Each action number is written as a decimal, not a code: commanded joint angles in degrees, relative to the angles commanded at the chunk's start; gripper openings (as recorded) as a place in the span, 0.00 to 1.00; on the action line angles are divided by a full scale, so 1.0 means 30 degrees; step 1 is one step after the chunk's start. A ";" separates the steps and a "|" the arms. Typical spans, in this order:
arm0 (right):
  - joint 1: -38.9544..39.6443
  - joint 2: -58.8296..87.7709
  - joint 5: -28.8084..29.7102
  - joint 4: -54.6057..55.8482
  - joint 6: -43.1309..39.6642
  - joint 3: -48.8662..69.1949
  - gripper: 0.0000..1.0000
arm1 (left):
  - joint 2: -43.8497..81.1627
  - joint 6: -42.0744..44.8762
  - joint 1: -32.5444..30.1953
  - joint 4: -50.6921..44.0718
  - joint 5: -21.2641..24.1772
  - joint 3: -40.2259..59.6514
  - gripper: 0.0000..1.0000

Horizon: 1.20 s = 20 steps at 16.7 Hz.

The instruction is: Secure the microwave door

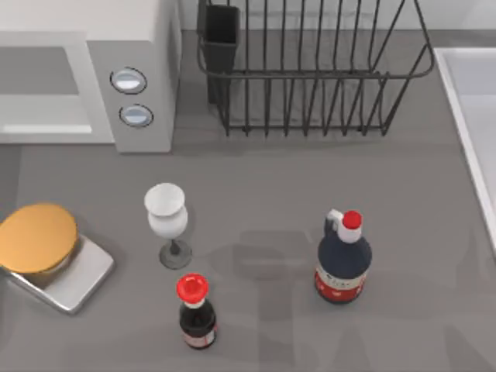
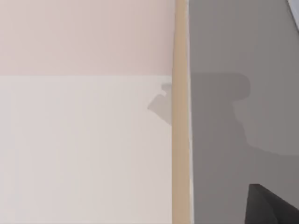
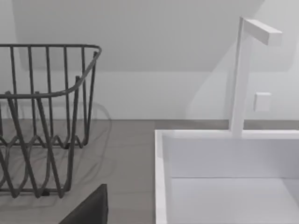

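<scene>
The microwave [image 1: 143, 31] stands at the table's back left, its fixed panel carrying two round dials [image 1: 129, 80]. Left of that panel a framed grey area [image 1: 39, 77] runs off the top view's left edge. I cannot tell whether it is the microwave door's window or the bare cavity. A dark corner of my left gripper [image 2: 273, 207] shows in the left wrist view, over grey table beside a tan table edge [image 2: 180, 140]. A dark piece of my right gripper [image 3: 88, 210] shows in the right wrist view, between the rack and the sink.
A black wire rack [image 1: 310, 70] holding a dark cup [image 1: 221, 35] stands at the back middle. A wine glass [image 1: 167, 221], a small red-capped bottle [image 1: 195, 310] and a larger bottle [image 1: 342, 260] stand in front. An orange disc [image 1: 37, 236] lies on a silver tray at the left. A white sink [image 3: 224, 182] sits at the right.
</scene>
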 joint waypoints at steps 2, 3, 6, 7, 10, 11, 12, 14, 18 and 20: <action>0.0000 0.0000 0.0000 0.0000 0.0000 0.0000 1.00 | 0.0249 0.0239 0.0398 0.1605 -0.0034 -0.1035 0.00; 0.0000 0.0000 0.0000 0.0000 0.0000 0.0000 1.00 | 0.0460 0.0288 0.0502 0.2391 -0.0028 -0.1557 0.00; 0.0000 0.0000 0.0000 0.0000 0.0000 0.0000 1.00 | 0.1378 0.0155 0.0226 0.4530 0.0044 -0.2934 0.00; 0.0000 0.0000 0.0000 0.0000 0.0000 0.0000 1.00 | 0.1765 0.0019 -0.0009 0.5131 0.0076 -0.3293 0.00; 0.0000 0.0000 0.0000 0.0000 0.0000 0.0000 1.00 | 0.2624 -0.0352 -0.0700 0.6115 0.0183 -0.3966 0.00; 0.0000 0.0000 0.0000 0.0000 0.0000 0.0000 1.00 | 0.2644 -0.0360 -0.0720 0.6134 0.0187 -0.3982 0.00; 0.0000 0.0000 0.0000 0.0000 0.0000 0.0000 1.00 | 0.2644 -0.0360 -0.0720 0.6134 0.0187 -0.3982 0.00; 0.0000 0.0000 0.0000 0.0000 0.0000 0.0000 1.00 | 0.2573 -0.0355 -0.0643 0.6076 0.0188 -0.3961 0.00; 0.0000 0.0000 0.0000 0.0000 0.0000 0.0000 1.00 | 0.2915 -0.1013 -0.1251 0.6659 0.0021 -0.3487 0.00; 0.0000 0.0000 0.0000 0.0000 0.0000 0.0000 1.00 | 0.2632 -0.2054 -0.2118 0.7295 -0.0337 -0.3731 0.00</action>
